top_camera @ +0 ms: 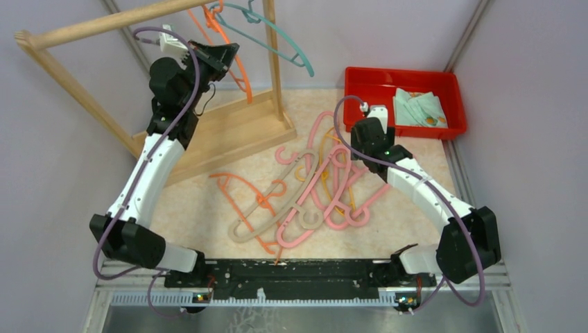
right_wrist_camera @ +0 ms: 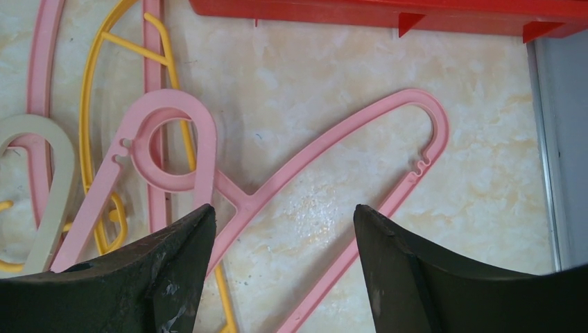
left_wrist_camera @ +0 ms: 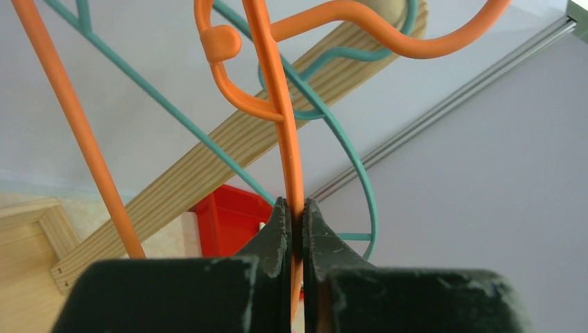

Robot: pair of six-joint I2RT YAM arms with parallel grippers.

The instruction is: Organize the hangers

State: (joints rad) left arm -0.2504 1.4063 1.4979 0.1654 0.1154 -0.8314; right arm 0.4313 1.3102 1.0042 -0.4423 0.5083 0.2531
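Note:
My left gripper (top_camera: 220, 54) is raised beside the wooden rack's pole (top_camera: 104, 25) and shut on the thin bar of an orange hanger (left_wrist_camera: 277, 104), whose hook curves up toward the pole. A teal hanger (top_camera: 281, 33) hangs on the pole just behind it, also seen as the teal hanger (left_wrist_camera: 350, 149) in the left wrist view. Several pink, beige, yellow and orange hangers lie tangled in a pile (top_camera: 312, 191) on the table. My right gripper (right_wrist_camera: 284, 211) hovers open over a pink hanger (right_wrist_camera: 305, 159) at the pile's right side, touching nothing.
A red bin (top_camera: 360, 87) holding a folded cloth (top_camera: 419, 107) stands at the back right; its wall (right_wrist_camera: 388, 10) shows near my right gripper. The rack's wooden base (top_camera: 229, 132) takes up the back left. A metal rail (right_wrist_camera: 548, 173) edges the table's right side.

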